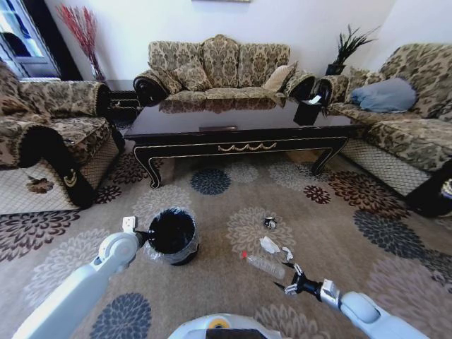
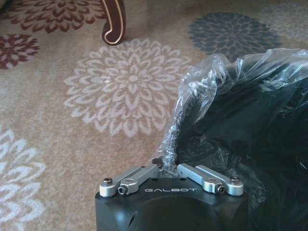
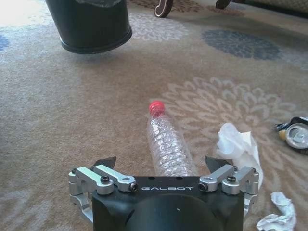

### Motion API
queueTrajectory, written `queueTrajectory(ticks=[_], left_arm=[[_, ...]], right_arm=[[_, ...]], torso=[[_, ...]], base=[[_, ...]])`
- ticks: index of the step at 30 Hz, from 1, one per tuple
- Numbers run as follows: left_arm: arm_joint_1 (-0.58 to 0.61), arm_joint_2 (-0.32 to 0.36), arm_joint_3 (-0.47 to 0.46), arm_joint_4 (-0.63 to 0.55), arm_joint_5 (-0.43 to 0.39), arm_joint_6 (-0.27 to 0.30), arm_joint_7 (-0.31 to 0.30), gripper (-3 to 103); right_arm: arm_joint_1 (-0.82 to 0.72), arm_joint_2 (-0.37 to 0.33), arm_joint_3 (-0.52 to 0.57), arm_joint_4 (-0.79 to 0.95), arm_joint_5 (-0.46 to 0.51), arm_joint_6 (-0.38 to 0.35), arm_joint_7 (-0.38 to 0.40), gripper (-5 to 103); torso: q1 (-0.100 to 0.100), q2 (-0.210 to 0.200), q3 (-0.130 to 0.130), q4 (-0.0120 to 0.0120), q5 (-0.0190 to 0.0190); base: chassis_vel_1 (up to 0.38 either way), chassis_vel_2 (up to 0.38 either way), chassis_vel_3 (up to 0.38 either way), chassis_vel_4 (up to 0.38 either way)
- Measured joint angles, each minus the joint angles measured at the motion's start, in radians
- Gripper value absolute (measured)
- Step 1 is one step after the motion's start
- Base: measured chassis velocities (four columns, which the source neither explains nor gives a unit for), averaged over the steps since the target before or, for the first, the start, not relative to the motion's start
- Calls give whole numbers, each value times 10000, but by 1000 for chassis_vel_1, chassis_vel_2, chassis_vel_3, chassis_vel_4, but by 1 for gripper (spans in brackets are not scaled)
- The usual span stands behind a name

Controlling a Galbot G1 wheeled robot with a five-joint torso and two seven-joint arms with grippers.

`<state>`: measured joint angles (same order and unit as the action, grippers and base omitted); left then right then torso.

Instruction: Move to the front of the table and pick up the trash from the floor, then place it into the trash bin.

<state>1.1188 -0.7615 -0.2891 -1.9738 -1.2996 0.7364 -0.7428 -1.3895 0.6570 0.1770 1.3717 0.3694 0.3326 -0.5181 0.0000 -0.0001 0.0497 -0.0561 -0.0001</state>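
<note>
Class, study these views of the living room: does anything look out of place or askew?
Yes. Litter lies on the patterned carpet: a clear plastic bottle with a red cap on its side, crumpled white paper and a small shiny round piece. The black round bin looks tilted, its clear liner pinched by the left gripper. The open right gripper straddles the bottle.

I see a tan carpet (image 1: 212,282) with grey, white and maroon flower medallions covering the floor. Patterned sofas stand at the back (image 1: 222,67), left (image 1: 49,134) and right (image 1: 402,113), against a plain white wall (image 1: 304,21). Red dried stems (image 1: 83,32) stand in the back left corner beside a bright window (image 1: 18,39); a green plant (image 1: 348,46) stands back right.
</note>
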Motion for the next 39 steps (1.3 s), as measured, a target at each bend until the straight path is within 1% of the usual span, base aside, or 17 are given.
queueTrajectory(ticks=[7,13,17,18,20,22,24,26,27,28,29,30,31,32,35,36,39], left_arm=[[-250,75,56,68,-227,-6,-9,0],[-355,178,10,77,-416,-11,-25,0],[-322,174,6,75,-420,-12,-39,0],[-304,174,-1,70,-420,-12,-43,0],[-296,175,-7,65,-420,-12,-52,0],[-291,175,-26,62,-420,-12,-62,0],[-292,173,-32,63,-419,-12,-63,0],[-292,169,-31,64,-419,-12,-63,0],[-287,149,-31,64,-418,-11,-64,0],[-281,122,-31,64,-414,-12,-68,0],[-279,91,-30,64,-408,-11,-69,0],[-279,91,-30,64,-408,-11,-69,0],[-279,65,-23,65,-398,-12,-71,0],[-279,40,-11,70,-387,-12,-71,0],[-266,-21,35,78,-376,-12,-47,0],[-266,-21,35,78,-376,-12,-47,0],[-237,-14,62,66,-342,-12,101,0]], right_arm=[[1551,525,-1165,-1219,71,73,-27,100],[2219,913,-1669,-1907,-337,198,19,100],[2467,1050,-1833,-2293,-460,273,-3,100],[2528,1068,-1877,-2394,-516,274,-3,102],[2578,1090,-1909,-2484,-582,277,0,102],[2728,1195,-1954,-2828,-843,426,-29,95],[2796,1238,-1967,-2970,-1063,510,-58,85],[2798,1241,-1967,-2971,-1091,525,-59,85],[2790,1242,-1965,-2942,-1112,539,-51,75],[2774,1242,-1958,-2895,-1119,542,-38,75],[2752,1242,-1945,-2855,-1126,546,-14,70],[2752,1242,-1945,-2855,-1126,546,-14,70],[2740,1241,-1934,-2837,-1130,551,0,64],[2720,1238,-1922,-2809,-1138,552,21,64],[2611,1225,-1848,-2691,-1192,551,247,47],[2611,1225,-1848,-2691,-1192,551,247,47],[2406,1190,-1682,-2462,-1202,538,491,36]], torso=[[0,0,0,3,1],[0,0,1,1,1],[0,0,1,1,0],[0,0,1,1,-1],[0,0,0,1,-2],[0,0,0,1,1],[0,0,0,0,1],[0,0,0,1,1],[0,0,0,0,0],[0,0,1,0,1],[0,0,0,1,0],[0,0,0,1,0],[0,0,0,1,0],[0,0,0,1,1],[0,2,0,0,0],[0,2,0,0,0],[0,1,0,1,1]], base=[[0,0,0,0],[0,0,0,0],[0,0,0,0],[0,0,0,0],[0,0,0,0],[0,0,0,0],[0,0,0,0],[0,0,0,0],[0,0,0,0],[0,0,0,0],[0,0,0,0],[0,0,0,0],[0,0,0,0],[0,0,0,0],[0,0,0,0],[0,0,0,0],[0,0,0,0]])
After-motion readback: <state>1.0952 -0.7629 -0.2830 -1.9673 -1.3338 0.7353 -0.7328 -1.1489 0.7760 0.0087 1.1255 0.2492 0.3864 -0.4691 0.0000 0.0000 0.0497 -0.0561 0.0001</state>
